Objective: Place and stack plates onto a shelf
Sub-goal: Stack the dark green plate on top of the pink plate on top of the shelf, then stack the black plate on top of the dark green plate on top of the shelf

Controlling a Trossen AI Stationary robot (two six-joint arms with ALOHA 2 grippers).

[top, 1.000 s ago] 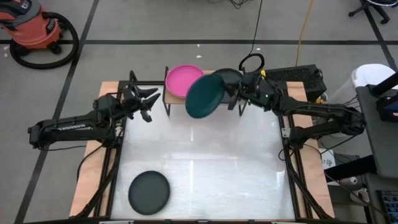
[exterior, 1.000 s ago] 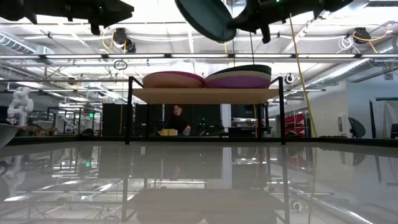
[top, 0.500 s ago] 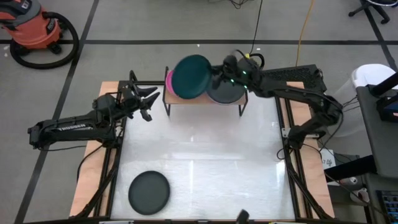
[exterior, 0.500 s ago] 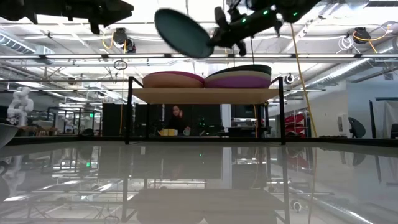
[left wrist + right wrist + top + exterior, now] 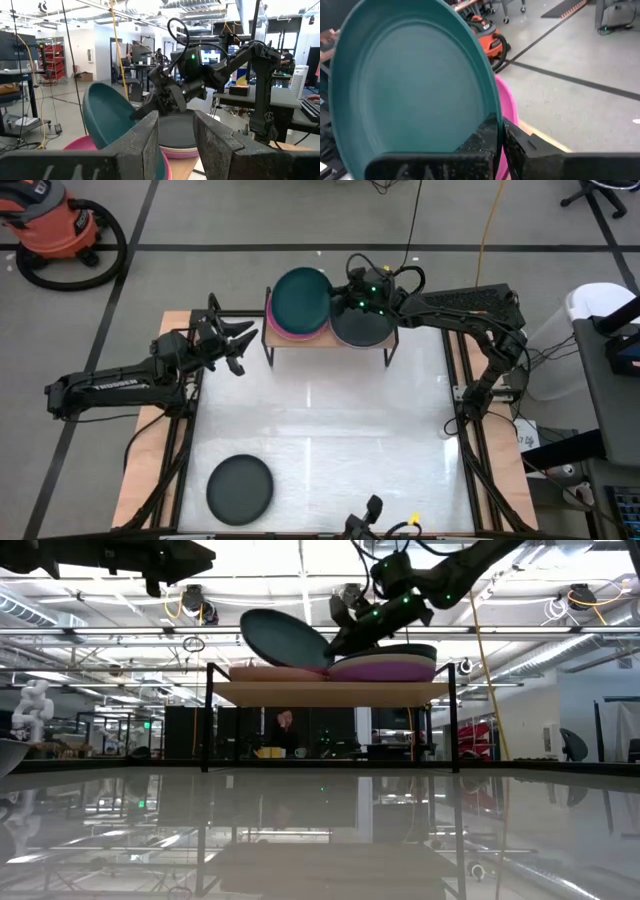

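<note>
1. Teal plate (image 5: pixel 301 297), tilted, pinched at its rim by the right claw (image 5: pixel 338 302) above the hot pink plate (image 5: pixel 274 323) on the shelf (image 5: pixel 330 692).
2. Dark plate (image 5: pixel 361 328) tops the shelf's right-hand stack, apparently purple and beige beneath.
3. Black plate (image 5: pixel 240 488) lies flat on the surface (image 5: pixel 330 440).

Plates countable from above: one dark teal plate (image 5: pixel 301 297), one hot pink plate (image 5: pixel 283 330), one dark plate on the shelf (image 5: pixel 362 328), one dark plate on the worktop (image 5: pixel 240 488). Plates lower in the stacks can't be counted reliably. One shelf (image 5: pixel 325 343). Two arms.
</note>
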